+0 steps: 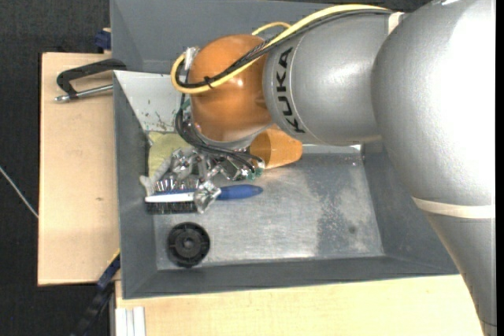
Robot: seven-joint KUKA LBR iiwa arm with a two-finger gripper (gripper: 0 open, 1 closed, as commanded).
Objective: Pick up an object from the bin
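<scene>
Care at contact is what this step wants, because the claw (194,182) sits low among clutter in the bin (346,208), under the wrist's orange cover (228,94). Its metal parts are too tangled with the things below to say how far open it is or whether it has hold of anything, so I cannot tell. Right against its lower edge, on the side away from the arm, lies a black brush (169,204) with a pale back. This looks like the likeliest thing to lift. The brush's blue handle lies just beside the claw on the arm's side. The two are one piece, and a loose close could knock it aside. It would be better to centre squarely across the brush's narrow width, close firmly, then rise straight up without dragging sideways. A little farther off, an orange cup (280,148) lies tipped beneath the arm, and a yellowish sheet (161,144) lies beyond the claw toward the bin's wall. Neither needs touching. Farthest, well apart toward the front wall, a black round disc (187,243) sits alone on bare floor. It would be an easier target if the brush slips.
</scene>
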